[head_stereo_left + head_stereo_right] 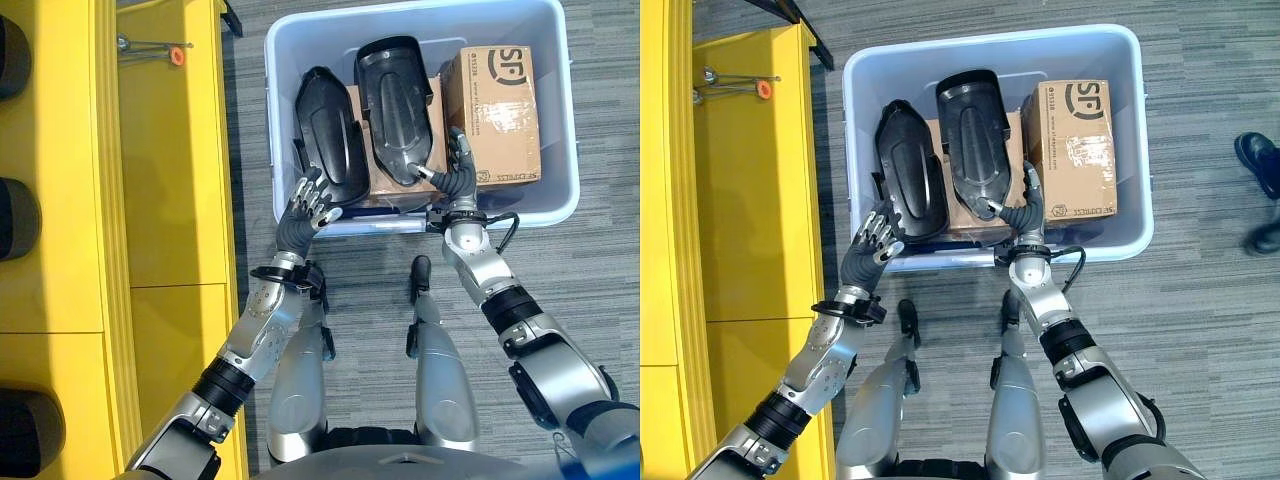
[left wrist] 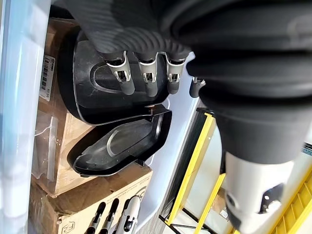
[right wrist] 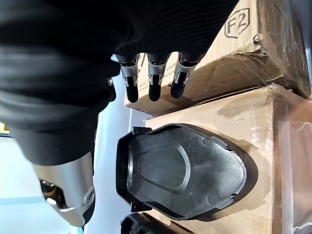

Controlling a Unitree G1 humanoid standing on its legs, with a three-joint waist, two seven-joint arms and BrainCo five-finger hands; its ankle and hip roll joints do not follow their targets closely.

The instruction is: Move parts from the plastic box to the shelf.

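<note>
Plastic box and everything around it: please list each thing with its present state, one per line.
plastic box: open, no lid, on the floor
left black part: in the box, leaning, not held
right black part: in the box, lying on a carton, not held
upright carton: closed, taped
left hand: open, at the box's near rim
right hand: open, over the box
yellow shelf: holds some dark objects

This looks like a workshop or small warehouse for sorting parts. A yellow metal shelf [image 1: 170,180] runs along the left, standing on grey striped carpet tile [image 1: 590,270]. A pale blue plastic box [image 1: 420,222] on the floor holds black moulded plastic parts [image 1: 330,135] and brown cardboard shipping cartons [image 1: 495,110]. A person's dark shoe [image 1: 1255,160] stands at the right.
</note>
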